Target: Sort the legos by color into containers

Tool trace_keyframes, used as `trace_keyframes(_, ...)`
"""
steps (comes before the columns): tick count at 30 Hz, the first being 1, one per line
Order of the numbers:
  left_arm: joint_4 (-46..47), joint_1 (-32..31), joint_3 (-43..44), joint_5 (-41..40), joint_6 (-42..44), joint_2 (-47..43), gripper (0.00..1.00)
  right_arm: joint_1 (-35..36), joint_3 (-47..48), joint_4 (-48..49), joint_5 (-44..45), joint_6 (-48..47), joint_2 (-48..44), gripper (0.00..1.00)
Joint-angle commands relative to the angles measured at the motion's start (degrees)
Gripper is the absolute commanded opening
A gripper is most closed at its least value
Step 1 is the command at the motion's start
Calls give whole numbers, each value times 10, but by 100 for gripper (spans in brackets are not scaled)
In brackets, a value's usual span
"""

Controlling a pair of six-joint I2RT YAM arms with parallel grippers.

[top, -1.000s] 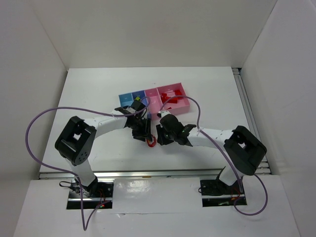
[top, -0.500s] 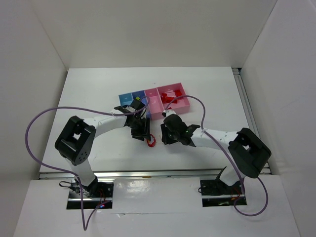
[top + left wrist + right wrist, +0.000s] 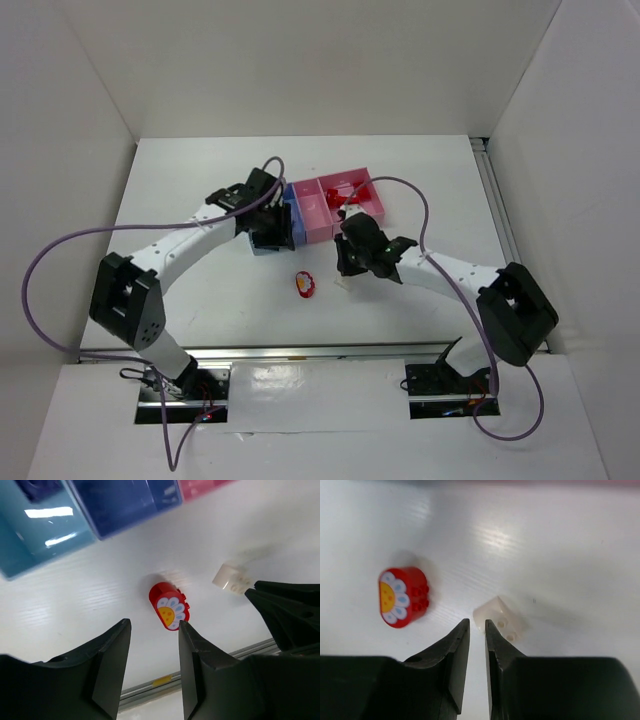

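Note:
The red-and-white lego (image 3: 304, 284), a red brick with a white and yellow flower face, lies on the white table in front of the trays; it also shows in the left wrist view (image 3: 169, 606) and the right wrist view (image 3: 402, 596). A small white brick (image 3: 500, 620) lies beside it, seen in the left wrist view too (image 3: 231, 578). My left gripper (image 3: 272, 228) is open and empty, raised over the blue trays' front edge. My right gripper (image 3: 477, 625) stands just short of the white brick with a narrow gap and nothing between its fingers; it also shows from above (image 3: 346, 268).
The joined trays sit at mid table: light blue (image 3: 35, 525), darker blue (image 3: 125, 500), a pink one (image 3: 315, 212) and the largest pink one (image 3: 372, 205) holding red bricks (image 3: 345, 190). A metal rail (image 3: 300, 352) runs along the near edge.
Both grippers were together at the red-and-white lego. My left gripper has let it go and drawn back toward the blue trays. My right gripper has moved right and back. The lego now lies free.

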Motion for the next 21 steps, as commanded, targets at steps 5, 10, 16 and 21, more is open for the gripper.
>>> trace_keyframes(5,-36,76,35,-1,28,-63,54,-23,116,-35,-11,-40,18,30)
trace_keyframes(10,-36,92,16,10,34,-85,54,-23,96,-64,-3,-65,35,84)
trace_keyframes(16,-31,98,6,10,34,-79,54,-23,91,-98,-40,-112,91,89)
trace_keyframes(21,-25,98,0,15,34,-79,54,-11,85,-104,-48,-131,126,83)
